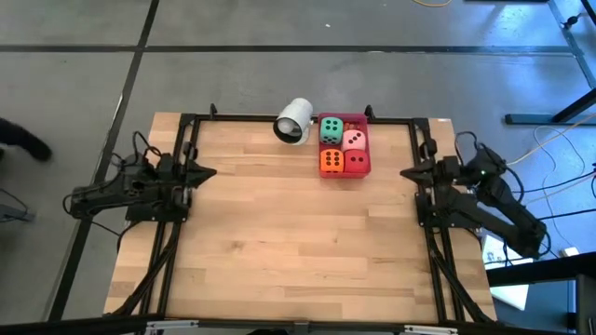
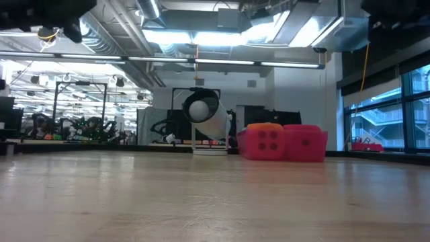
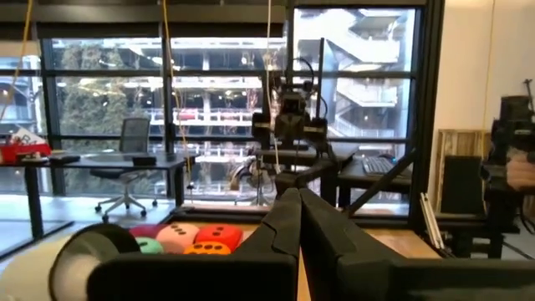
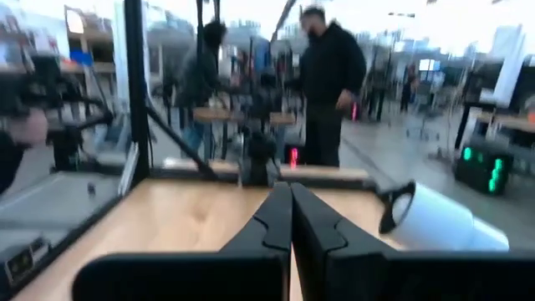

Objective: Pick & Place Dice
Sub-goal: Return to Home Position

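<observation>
A pale wooden slatted table (image 1: 298,242) stands on a grey concrete floor, and only the high view takes in all of it. At its far edge, a flat red rectangular tray (image 1: 354,117) holds all four soft cubes in a square: the green die (image 1: 331,130) beside the pink die (image 1: 355,140), with the orange die (image 1: 331,162) beside the red die (image 1: 356,162) on the nearer side. A white lamp with a cylindrical head stands just beside the tray. The left gripper (image 1: 212,172) sits at the table's left edge and the right gripper (image 1: 404,173) at its right edge, both well apart from the tray. The wrist views alone show each pair of dark fingers pressed together, holding nothing. The low view shows just the lamp and the two nearer dice. The right wrist view shows the lamp and two people (image 4: 330,84) standing beyond the table.
</observation>
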Controlling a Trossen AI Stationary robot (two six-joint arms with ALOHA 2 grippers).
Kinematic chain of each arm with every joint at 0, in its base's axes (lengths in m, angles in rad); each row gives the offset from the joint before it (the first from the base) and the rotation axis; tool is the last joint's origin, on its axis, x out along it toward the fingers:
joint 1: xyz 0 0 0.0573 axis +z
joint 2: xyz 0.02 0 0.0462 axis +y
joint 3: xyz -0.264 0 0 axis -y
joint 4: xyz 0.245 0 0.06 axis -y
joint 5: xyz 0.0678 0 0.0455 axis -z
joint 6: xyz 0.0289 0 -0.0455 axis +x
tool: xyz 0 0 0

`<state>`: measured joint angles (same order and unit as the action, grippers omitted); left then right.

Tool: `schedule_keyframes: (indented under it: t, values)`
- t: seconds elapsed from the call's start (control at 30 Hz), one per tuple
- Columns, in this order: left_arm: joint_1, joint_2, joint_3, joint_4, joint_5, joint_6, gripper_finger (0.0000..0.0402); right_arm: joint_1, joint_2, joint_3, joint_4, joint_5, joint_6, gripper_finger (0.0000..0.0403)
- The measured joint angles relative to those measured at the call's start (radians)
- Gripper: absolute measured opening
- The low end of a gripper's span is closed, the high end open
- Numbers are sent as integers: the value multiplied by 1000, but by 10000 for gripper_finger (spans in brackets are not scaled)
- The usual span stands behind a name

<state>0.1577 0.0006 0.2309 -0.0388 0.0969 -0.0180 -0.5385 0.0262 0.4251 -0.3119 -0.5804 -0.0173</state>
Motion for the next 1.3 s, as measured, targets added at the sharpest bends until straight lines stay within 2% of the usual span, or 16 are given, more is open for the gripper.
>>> schedule_keyframes:
  t: [0.13,0.2,0.4,0.5,0.63,0.8,0.9,1.13,1.3]
  values:
    - [0,0,-75,108,7,-11,1,0,-27,-61,118,1,106,0]
    - [0,0,-98,146,5,-11,1,0,-23,-83,195,49,118,0]
    - [0,-1,-128,148,-4,-12,1,20,-27,-258,482,135,191,0]
    - [0,-1,-129,149,-10,-12,2,49,-26,-339,551,202,197,0]
    - [1,-1,-129,147,-22,4,1,97,-27,-358,557,276,198,0]
    - [1,-1,-129,140,-34,17,1,178,-27,-359,469,321,196,0]
    - [1,-1,-129,140,-34,30,2,238,-26,-359,384,407,176,0]
    - [1,-1,-129,102,-101,33,2,401,-27,-360,364,605,114,0]
    - [1,-1,-129,90,-105,33,1,505,-26,-402,349,725,87,0]
